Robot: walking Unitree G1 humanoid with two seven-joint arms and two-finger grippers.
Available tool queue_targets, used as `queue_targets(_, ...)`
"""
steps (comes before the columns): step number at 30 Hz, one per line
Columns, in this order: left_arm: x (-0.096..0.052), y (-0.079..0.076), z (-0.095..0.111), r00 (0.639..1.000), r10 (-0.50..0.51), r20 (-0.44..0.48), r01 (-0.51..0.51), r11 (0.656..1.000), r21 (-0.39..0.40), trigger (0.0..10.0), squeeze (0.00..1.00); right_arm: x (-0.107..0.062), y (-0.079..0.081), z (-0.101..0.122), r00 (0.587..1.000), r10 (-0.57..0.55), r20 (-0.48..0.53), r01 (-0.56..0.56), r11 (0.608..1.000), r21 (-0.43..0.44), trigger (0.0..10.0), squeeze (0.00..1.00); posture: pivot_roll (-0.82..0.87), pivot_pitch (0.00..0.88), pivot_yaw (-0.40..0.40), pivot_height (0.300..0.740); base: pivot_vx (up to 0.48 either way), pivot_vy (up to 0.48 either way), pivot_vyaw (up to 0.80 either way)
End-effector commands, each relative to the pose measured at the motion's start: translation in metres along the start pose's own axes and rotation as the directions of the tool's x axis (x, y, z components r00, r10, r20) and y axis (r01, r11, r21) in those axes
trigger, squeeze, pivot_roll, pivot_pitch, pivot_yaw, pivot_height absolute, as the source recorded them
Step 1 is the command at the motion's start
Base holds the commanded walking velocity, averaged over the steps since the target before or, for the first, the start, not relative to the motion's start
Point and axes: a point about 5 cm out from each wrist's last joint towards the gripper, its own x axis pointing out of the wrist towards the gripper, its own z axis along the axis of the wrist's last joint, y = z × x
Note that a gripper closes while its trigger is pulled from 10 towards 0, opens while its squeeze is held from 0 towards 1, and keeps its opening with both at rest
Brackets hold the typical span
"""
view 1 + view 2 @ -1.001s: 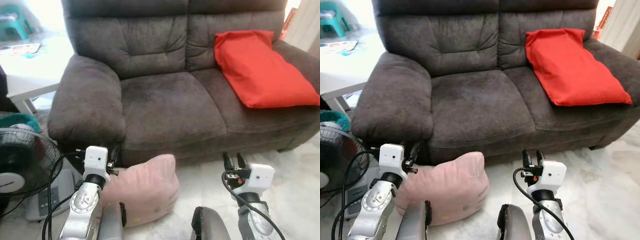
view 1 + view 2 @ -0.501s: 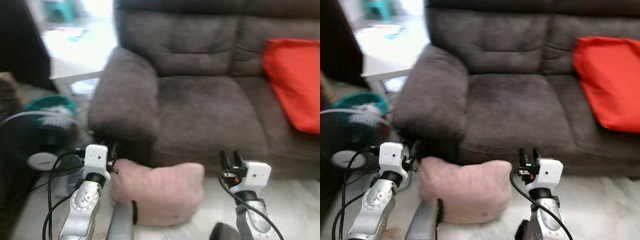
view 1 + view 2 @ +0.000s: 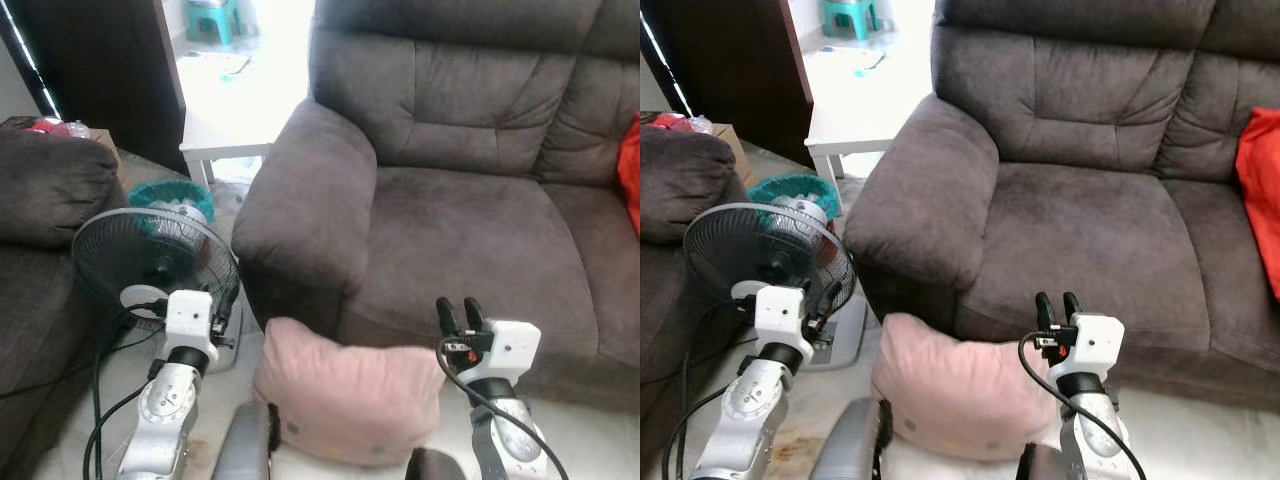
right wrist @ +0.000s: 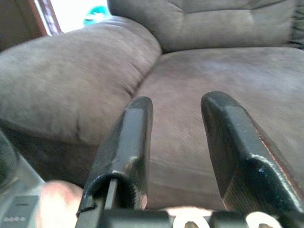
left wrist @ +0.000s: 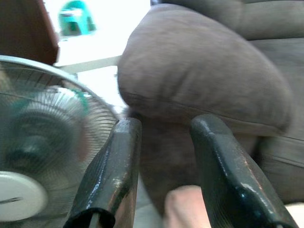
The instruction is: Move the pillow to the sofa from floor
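Observation:
A pink pillow point(image 3: 345, 395) lies on the floor against the front of the dark grey sofa point(image 3: 470, 215), below its armrest point(image 3: 305, 205). My left gripper point(image 5: 166, 126) is open and hovers to the pillow's left, in front of a fan, pointing at the armrest. On the other side, my right gripper point(image 3: 458, 312) is open with nothing between its fingers. It is held just above the pillow's right corner, facing the sofa seat point(image 4: 223, 71). A corner of the pink pillow point(image 5: 183, 209) shows below the left fingers.
A standing fan point(image 3: 155, 265) is on the floor at the left, its cables trailing by my left arm. Behind it are a teal basket point(image 3: 170, 193) and a white low table point(image 3: 225, 135). A second dark sofa point(image 3: 40, 200) stands at far left. A red pillow point(image 3: 1260, 190) lies on the sofa's right side.
The camera has swung to the left, so the sofa and red pillow slid right and the fan came fully into view. Both grippers stay open; the pink pillow remains on the floor.

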Motion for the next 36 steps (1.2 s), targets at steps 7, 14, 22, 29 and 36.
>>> queue_targets(7,-0.0012,0.0004,-0.004,1.0,-0.018,-0.013,0.018,1.0,0.016,10.0,0.0,-0.0005,-0.0005,-0.0019,1.0,-0.009,-0.006,0.009,1.0,0.012,10.0,0.0,0.08,0.014,-0.049,0.545,0.0,0.0,0.0)
queue_targets(14,-0.0018,-0.0008,-0.003,1.0,-0.02,-0.003,0.02,0.999,0.025,10.0,0.0,-0.0013,-0.0011,-0.0035,1.0,-0.016,-0.011,0.016,1.0,0.019,10.0,0.0,0.08,0.02,-0.048,0.545,0.0,0.0,0.0)
queue_targets(22,-0.0017,-0.0037,-0.0014,1.0,-0.018,0.006,0.018,0.999,0.036,10.0,0.0,0.0005,-0.0017,-0.0004,1.0,-0.028,0.014,0.028,0.999,0.024,10.0,0.0,0.08,0.026,-0.047,0.545,0.0,0.0,0.0)
queue_targets(29,-0.0034,0.0018,-0.0003,1.0,0.022,0.01,-0.023,1.0,0.02,10.0,0.0,0.0009,-0.0026,-0.0019,0.999,-0.043,-0.004,0.043,0.999,0.012,10.0,0.0,0.09,0.029,-0.049,0.53,0.0,0.0,0.0)
queue_targets(36,-0.0035,0.0035,-0.002,0.999,0.033,0.004,-0.033,0.999,0.01,10.0,0.0,0.0014,-0.003,-0.0002,0.999,-0.038,0.011,0.038,0.999,0.007,10.0,0.0,0.08,0.026,-0.051,0.495,0.0,0.0,0.0)
